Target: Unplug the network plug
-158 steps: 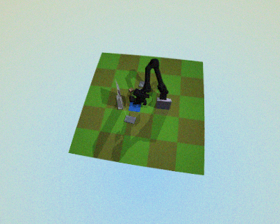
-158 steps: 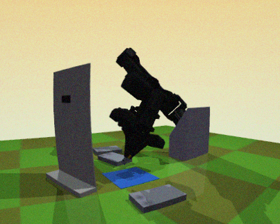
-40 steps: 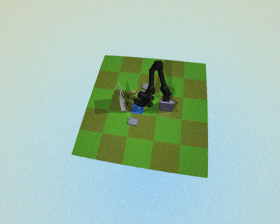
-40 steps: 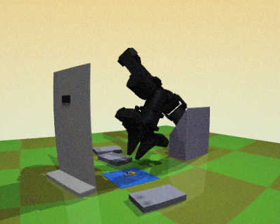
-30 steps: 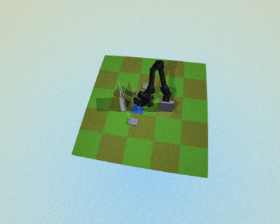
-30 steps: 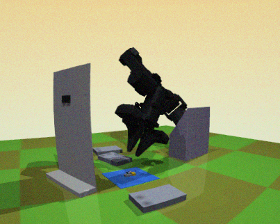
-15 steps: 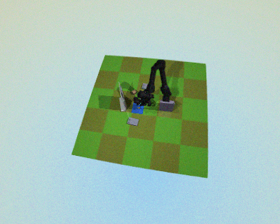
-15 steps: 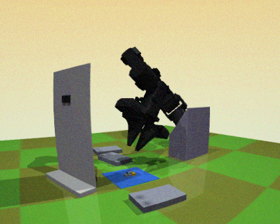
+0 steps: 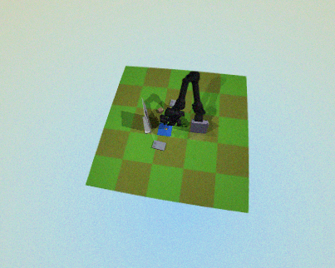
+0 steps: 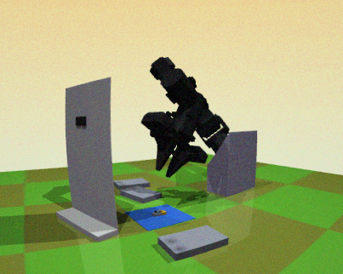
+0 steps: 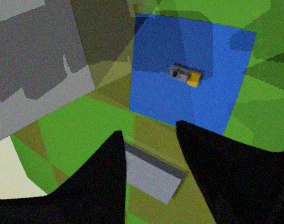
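The small grey plug with a yellow end (image 9: 166, 129) (image 10: 159, 213) (image 11: 185, 75) lies on the blue marked square (image 10: 148, 223) (image 11: 153, 95), inside its edges. My gripper (image 10: 164, 172) (image 11: 149, 132) is partly open, with nothing between its fingers. It hangs above the table, clear of the plug; in the wrist view the plug lies beyond the fingertips. The upright grey panel (image 9: 145, 109) (image 10: 91, 162) stands to the left of the square in the exterior view. The dark socket (image 10: 81, 121) high on the panel holds no plug.
A flat grey slab (image 9: 159, 145) (image 10: 193, 242) lies in front of the square. Two more low slabs lie behind it, one nearer (image 10: 140, 194) and one farther (image 10: 132, 184). The grey block (image 9: 199, 126) (image 10: 231, 166) at the arm's base stands to the right.
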